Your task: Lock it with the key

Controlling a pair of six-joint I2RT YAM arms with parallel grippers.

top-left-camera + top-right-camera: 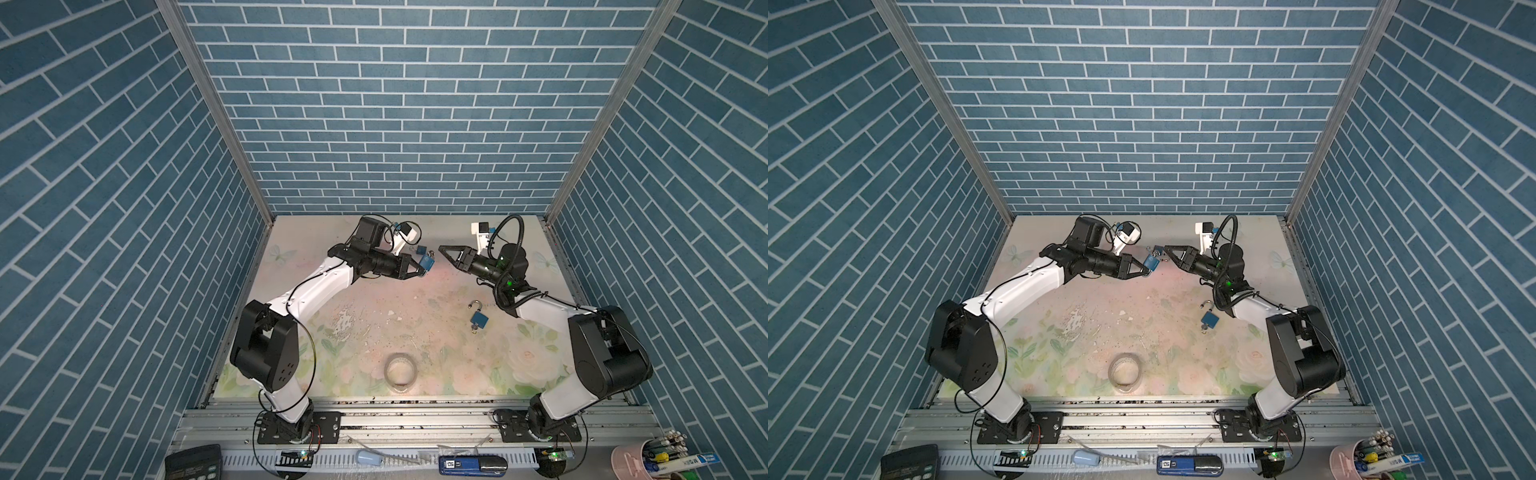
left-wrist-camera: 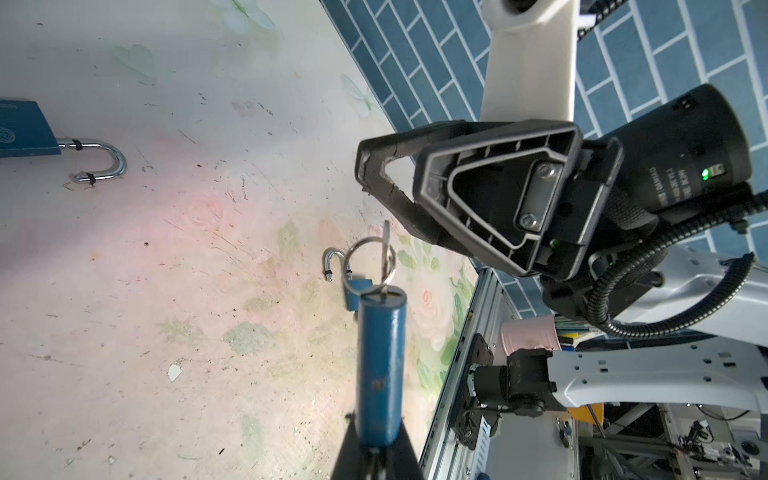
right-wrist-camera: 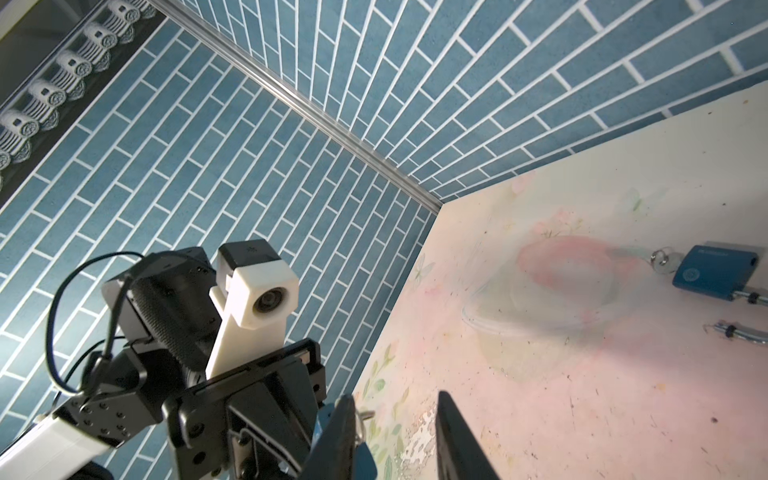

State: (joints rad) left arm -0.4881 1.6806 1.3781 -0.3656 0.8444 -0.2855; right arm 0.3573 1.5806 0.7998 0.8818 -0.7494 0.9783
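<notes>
- roll of tape [image 1: 401,386], flat on the floral bench [image 1: 374,299], near front edge
- black calculator [image 1: 193,462] off the bench, front left
- pink cup [image 1: 623,459] of pens, front right
- dark blue device [image 1: 471,464] and pale blue bit [image 1: 369,458] along front rail
- blue brick-print walls [image 1: 399,104] on three sides

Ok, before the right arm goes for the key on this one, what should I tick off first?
1. Left gripper shut on the blue padlock: ok.
2. Key sitting in the padlock's keyhole: ok.
3. Right gripper with jaws apart, ready to close: ok.
4. Key lying between those jaws: cannot tell. Only a sliver of metal shows beside one finger.
5. Shackle of the held padlock pushed shut: cannot tell. It is hidden at the left gripper.
</notes>
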